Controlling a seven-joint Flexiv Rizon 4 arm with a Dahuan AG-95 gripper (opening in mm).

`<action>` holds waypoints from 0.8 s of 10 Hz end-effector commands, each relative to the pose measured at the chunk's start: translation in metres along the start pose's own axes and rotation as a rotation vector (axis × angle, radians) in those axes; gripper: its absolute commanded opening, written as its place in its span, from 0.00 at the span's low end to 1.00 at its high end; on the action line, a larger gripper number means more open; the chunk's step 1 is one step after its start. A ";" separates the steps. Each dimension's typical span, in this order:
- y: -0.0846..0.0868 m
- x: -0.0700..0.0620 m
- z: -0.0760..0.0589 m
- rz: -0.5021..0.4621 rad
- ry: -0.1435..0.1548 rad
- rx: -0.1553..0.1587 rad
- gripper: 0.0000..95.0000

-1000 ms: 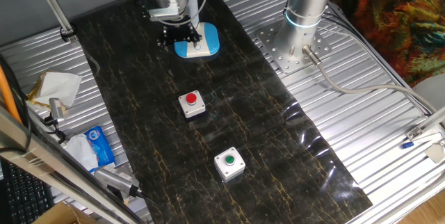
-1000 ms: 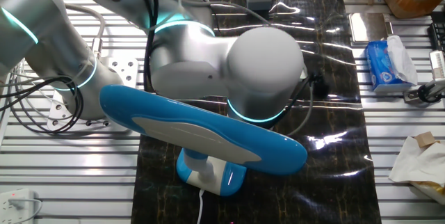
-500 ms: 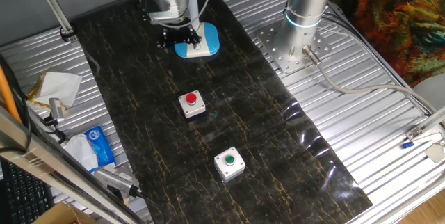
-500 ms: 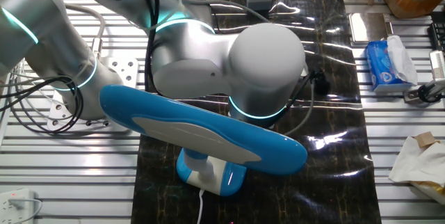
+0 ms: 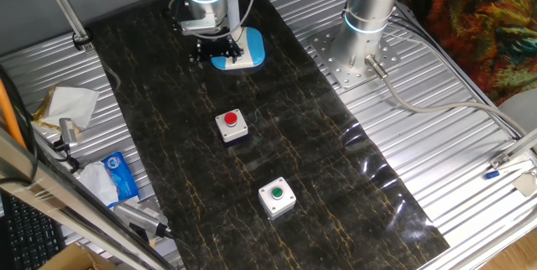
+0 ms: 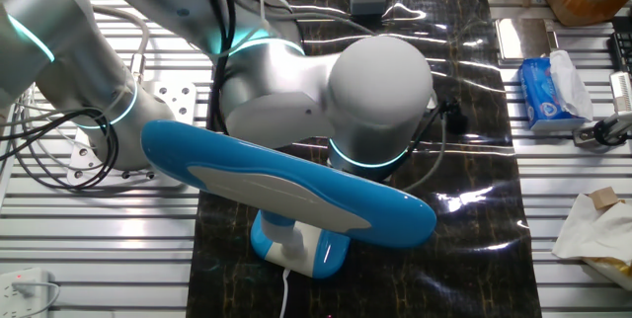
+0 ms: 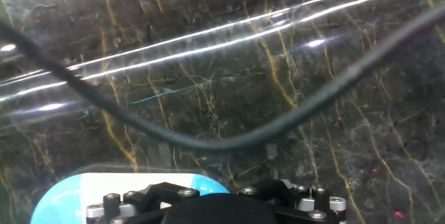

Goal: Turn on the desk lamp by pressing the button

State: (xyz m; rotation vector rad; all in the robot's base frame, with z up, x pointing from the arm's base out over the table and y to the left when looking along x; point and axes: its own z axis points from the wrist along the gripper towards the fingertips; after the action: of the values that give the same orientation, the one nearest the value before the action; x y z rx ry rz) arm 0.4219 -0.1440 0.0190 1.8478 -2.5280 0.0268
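The desk lamp's light-blue and white base (image 5: 244, 52) stands at the far end of the dark marbled mat. My gripper (image 5: 216, 49) hangs straight over the base's left part and covers it. The button is hidden under the gripper. The other fixed view shows the lamp's long blue and white head (image 6: 286, 185) above its base (image 6: 296, 246), and the lamp's head hides the gripper there. In the hand view only a corner of the blue and white base (image 7: 73, 189) shows beside the black gripper body; the fingertips do not show.
A grey box with a red dome button (image 5: 232, 124) and one with a green dome button (image 5: 276, 196) sit on the mat nearer the front. A second arm's base (image 5: 362, 48) stands to the right. A black cable (image 7: 208, 140) crosses the hand view. Tissue clutter (image 5: 113, 178) lies at the left.
The arm has shifted slightly, and the gripper sits a little further over the lamp base. The lamp and the two button boxes have not moved.
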 end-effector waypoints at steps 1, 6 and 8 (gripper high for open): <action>0.002 -0.001 -0.002 0.029 -0.030 -0.029 1.00; 0.002 0.000 -0.003 -0.007 0.016 -0.005 1.00; 0.002 0.000 -0.003 -0.046 0.041 0.008 1.00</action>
State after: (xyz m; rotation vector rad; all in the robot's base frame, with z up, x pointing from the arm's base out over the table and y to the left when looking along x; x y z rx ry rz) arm 0.4198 -0.1422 0.0220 1.8718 -2.4797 0.0529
